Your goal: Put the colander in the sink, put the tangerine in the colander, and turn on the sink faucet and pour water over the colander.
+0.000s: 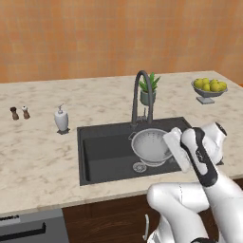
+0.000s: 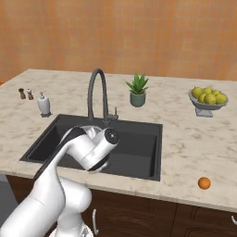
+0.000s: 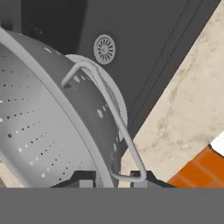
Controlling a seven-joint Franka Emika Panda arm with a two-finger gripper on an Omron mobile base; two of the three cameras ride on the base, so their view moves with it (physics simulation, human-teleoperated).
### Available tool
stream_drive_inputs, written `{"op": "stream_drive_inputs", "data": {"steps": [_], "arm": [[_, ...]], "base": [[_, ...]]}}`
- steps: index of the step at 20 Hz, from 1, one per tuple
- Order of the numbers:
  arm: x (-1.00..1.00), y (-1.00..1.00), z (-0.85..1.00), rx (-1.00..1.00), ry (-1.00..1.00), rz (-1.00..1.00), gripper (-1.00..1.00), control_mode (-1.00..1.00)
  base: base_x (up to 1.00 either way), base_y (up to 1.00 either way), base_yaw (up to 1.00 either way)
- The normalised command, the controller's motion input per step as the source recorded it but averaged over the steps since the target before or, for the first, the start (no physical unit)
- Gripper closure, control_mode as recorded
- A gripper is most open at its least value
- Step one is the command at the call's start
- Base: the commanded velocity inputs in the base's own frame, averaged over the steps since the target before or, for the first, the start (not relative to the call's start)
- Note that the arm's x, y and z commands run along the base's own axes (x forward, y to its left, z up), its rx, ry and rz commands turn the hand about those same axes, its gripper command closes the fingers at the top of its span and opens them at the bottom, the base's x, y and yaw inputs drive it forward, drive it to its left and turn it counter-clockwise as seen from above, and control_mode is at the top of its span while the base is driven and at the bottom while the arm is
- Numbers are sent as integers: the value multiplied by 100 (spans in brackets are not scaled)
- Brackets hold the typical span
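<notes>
The silver perforated colander (image 1: 150,146) hangs tilted above the black sink (image 1: 97,147), over its round drain (image 1: 139,167). My gripper's fingers stand apart, astride the colander's (image 3: 39,118) rim by the wire side handle, at the right side. In the hand view the drain (image 3: 104,49) lies beyond the bowl. The dark gooseneck faucet (image 1: 142,92) rises behind the basin. The small orange tangerine (image 2: 204,183) rests on the counter near the front edge, right of the sink (image 2: 139,152). The arm covers most of the colander in the right base view.
A white pump bottle (image 1: 61,119) and two small shakers (image 1: 20,113) stand left of the sink. A potted plant (image 2: 137,91) sits behind it, and a grey footed bowl of yellow-green fruit (image 2: 208,99) at the far right. Bare marble counter surrounds the basin.
</notes>
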Motion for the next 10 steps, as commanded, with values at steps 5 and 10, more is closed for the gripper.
{"op": "stream_drive_inputs", "data": {"steps": [5,10], "arm": [[55,-41,0,1,5,30,100,-100],[57,-24,-2,0,10,23,100,-100]], "base": [[0,0,0],[0,0,0]]}}
